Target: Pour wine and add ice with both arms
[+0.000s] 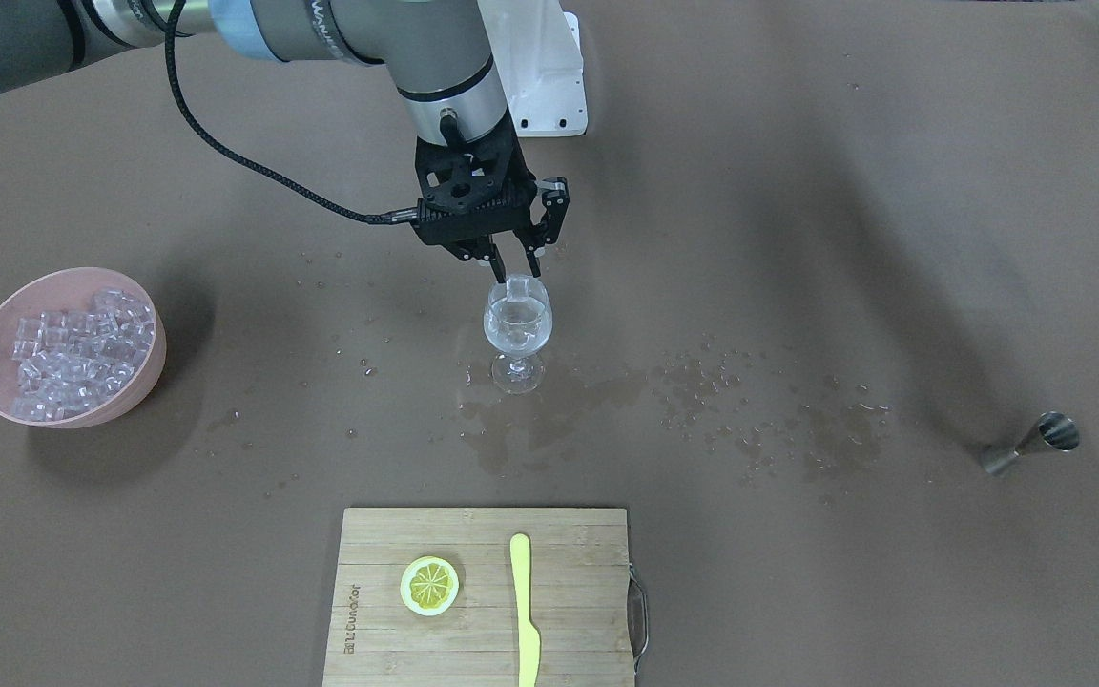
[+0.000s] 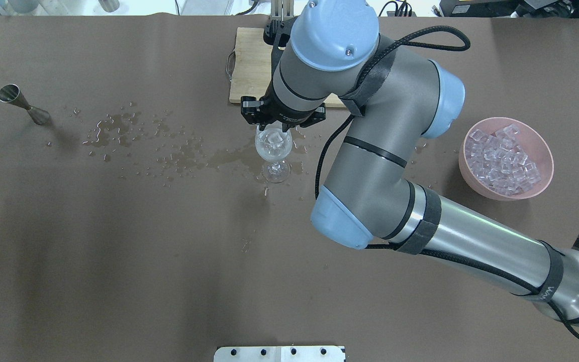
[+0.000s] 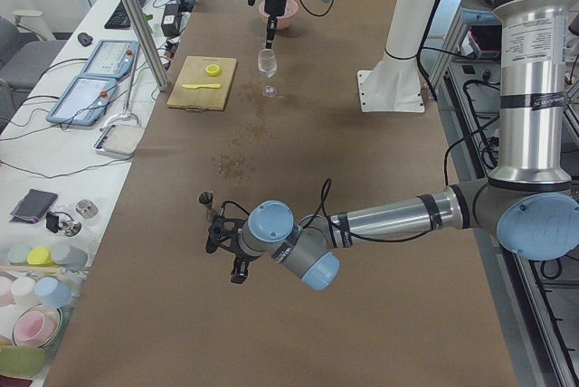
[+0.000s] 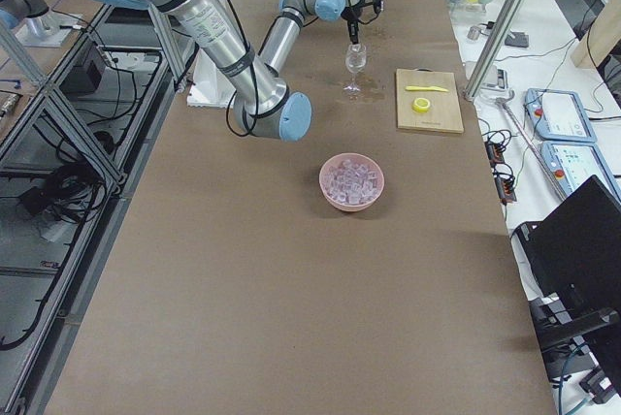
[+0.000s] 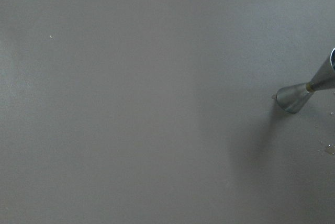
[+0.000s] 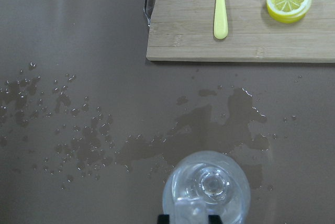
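Observation:
A wine glass stands mid-table with a little clear wine in its bowl. My right gripper hangs straight over the rim, opening to release one ice cube into the glass. In the right wrist view its fingertips frame the cube at the glass's mouth. A pink bowl holds many ice cubes. My left gripper hovers low beside a steel jigger; it is wide open.
The jigger stands near my left gripper, also in the left wrist view. A wooden board carries a lemon slice and a yellow knife. Spilled liquid wets the cloth between glass and jigger.

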Robot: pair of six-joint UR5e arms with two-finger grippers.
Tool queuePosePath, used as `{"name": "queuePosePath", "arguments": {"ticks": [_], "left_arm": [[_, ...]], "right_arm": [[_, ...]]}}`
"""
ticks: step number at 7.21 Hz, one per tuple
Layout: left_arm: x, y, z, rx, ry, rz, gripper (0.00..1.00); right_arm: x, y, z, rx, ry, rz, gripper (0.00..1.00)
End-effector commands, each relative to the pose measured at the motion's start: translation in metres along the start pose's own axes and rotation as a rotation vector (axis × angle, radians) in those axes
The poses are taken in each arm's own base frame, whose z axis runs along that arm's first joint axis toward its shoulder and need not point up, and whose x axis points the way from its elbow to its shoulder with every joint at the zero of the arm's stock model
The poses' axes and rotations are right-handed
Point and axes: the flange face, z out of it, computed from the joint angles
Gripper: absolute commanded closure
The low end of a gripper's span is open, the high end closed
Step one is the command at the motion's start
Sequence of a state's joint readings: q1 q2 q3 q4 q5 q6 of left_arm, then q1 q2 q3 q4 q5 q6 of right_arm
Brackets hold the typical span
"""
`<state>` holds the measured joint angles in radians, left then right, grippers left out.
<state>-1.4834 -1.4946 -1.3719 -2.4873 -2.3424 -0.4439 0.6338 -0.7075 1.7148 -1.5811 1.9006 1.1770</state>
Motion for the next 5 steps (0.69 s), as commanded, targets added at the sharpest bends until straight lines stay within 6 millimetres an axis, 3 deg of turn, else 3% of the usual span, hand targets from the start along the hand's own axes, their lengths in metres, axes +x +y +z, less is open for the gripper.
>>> {"name": "queuePosePath", "arguments": {"ticks": [1, 2, 3, 5], "left_arm": [[-0.001, 0.0, 0.001, -0.002, -0.001, -0.002, 0.02], [0.0, -0.002, 0.001, -0.001, 0.001, -0.001, 0.02], [0.017, -0.028, -0.002, 0.011, 0.015, 0.011, 0.02], [0.032, -0.047, -0.004, -0.04, 0.01, -0.032, 0.02]], "right_arm": [[0.016, -0.001, -0.001, 0.0, 0.007, -0.001, 0.0], [0.044, -0.01, -0.009, -0.01, 0.009, 0.02, 0.0], [0.107, -0.004, -0.028, -0.02, 0.013, -0.044, 0.0], [0.215, -0.025, -0.066, -0.069, 0.027, -0.062, 0.0]]}}
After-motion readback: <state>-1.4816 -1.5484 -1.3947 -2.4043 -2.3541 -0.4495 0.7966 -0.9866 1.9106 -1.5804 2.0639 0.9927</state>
